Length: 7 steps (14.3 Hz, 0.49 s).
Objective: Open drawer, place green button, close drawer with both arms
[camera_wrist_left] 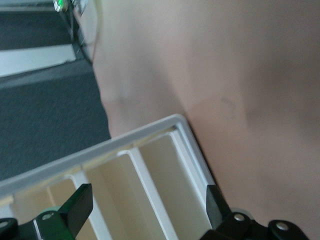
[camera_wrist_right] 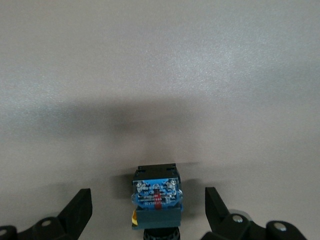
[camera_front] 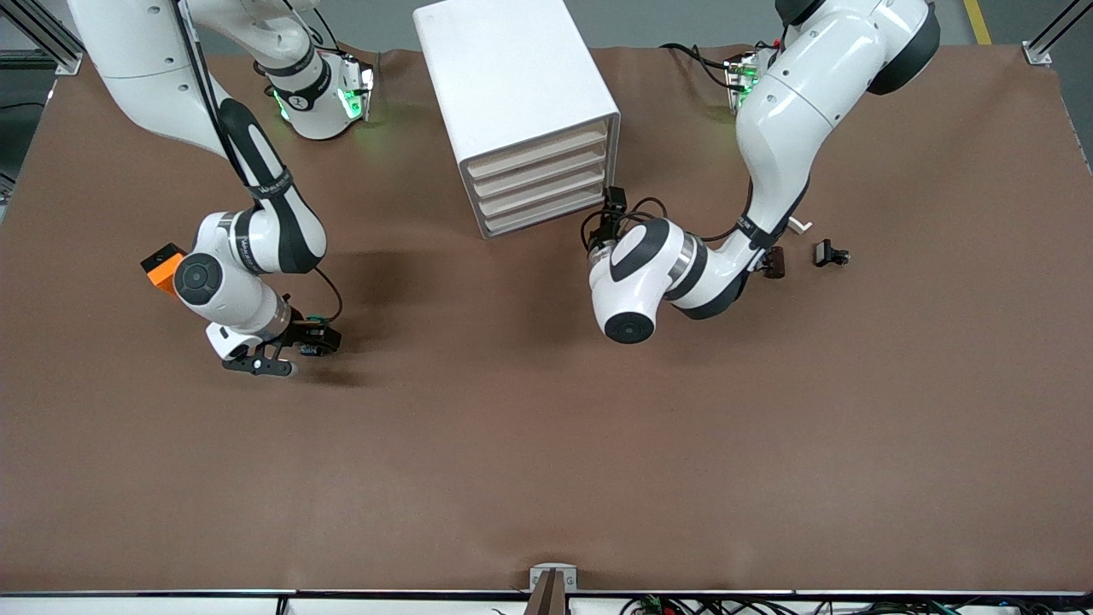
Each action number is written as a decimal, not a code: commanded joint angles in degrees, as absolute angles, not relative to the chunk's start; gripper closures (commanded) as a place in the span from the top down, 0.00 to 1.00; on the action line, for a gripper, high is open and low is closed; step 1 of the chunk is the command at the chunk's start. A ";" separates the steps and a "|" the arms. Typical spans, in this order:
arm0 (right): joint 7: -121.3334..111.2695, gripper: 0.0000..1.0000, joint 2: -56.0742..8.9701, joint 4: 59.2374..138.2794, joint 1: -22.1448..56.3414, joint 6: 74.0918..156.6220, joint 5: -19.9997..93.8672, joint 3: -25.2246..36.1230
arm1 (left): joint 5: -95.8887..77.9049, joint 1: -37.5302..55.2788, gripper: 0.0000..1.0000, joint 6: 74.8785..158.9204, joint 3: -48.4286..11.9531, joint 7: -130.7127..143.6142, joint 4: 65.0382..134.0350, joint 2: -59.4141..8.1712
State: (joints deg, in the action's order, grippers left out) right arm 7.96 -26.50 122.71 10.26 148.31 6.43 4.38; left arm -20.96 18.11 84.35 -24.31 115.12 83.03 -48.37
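Our right gripper (camera_wrist_right: 145, 212) straddles the button (camera_wrist_right: 156, 196), fingers apart; left gripper (camera_wrist_left: 145, 212), spread, faces the drawer (camera_front: 543, 211).

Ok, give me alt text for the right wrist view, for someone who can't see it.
The right gripper is open, its two black fingers on either side of the button, a small part with a blue labelled face and dark body, not clamped on it. The button lies on the plain brown table, with nothing else in this view.

Where things sit around my two grippers

The button (camera_wrist_right: 156, 197) lies between my right gripper's (camera_wrist_right: 148, 210) fingers; my left gripper (camera_wrist_left: 148, 210) faces the cabinet's (camera_front: 515, 102) drawers.
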 commanded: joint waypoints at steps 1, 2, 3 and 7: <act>8.17 1.00 -26.72 122.78 10.72 148.45 7.65 4.66 | -23.81 18.54 1.00 82.71 -24.26 118.12 81.21 -49.66; 8.09 1.00 -26.63 122.78 10.72 148.45 7.65 4.66 | -24.43 18.54 1.00 82.79 -24.26 119.52 81.12 -50.53; 8.09 1.00 -26.72 122.78 10.72 148.45 7.65 4.66 | -25.13 18.54 1.00 82.71 -24.17 121.27 81.12 -51.58; 8.09 1.00 -26.63 122.87 10.72 148.45 7.56 4.66 | -27.32 18.54 1.00 82.62 -24.08 124.36 81.21 -53.78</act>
